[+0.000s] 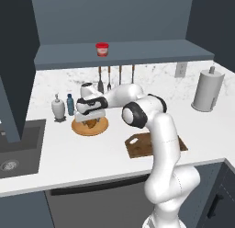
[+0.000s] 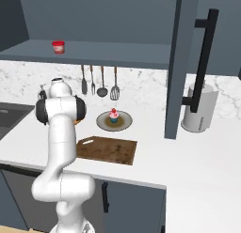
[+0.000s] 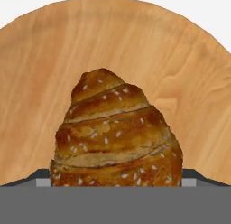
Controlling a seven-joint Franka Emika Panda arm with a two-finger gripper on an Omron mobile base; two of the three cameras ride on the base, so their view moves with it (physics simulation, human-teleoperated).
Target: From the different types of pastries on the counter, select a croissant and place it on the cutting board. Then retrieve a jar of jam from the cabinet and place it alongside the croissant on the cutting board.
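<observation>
Hovering hand (image 1: 90, 122) low over croissant (image 3: 115, 137) | croissant lies on round wooden plate (image 1: 102, 128), left of cutting board (image 1: 140, 146) on tabletop (image 1: 92, 153) | fingers (image 3: 39, 178) flank croissant; whether they pinch it cannot be told | jar of jam (image 1: 102, 49) on cabinet (image 1: 119, 52) ledge above plate | cupcake (image 2: 113, 115) behind cutting board

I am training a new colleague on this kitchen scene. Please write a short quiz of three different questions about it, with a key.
1. True or false: the golden-brown crescent croissant already lies on the dark brown rectangular wooden cutting board.
2. Where is the red-lidded jam jar? A) in the sink B) on the cabinet's shelf ledge C) on the board
3. Fill in: the pink-frosted cupcake sits on a round ____.

Key: 1 false, it lies on the round tan wooden plate; 2 B; 3 plate.
</observation>
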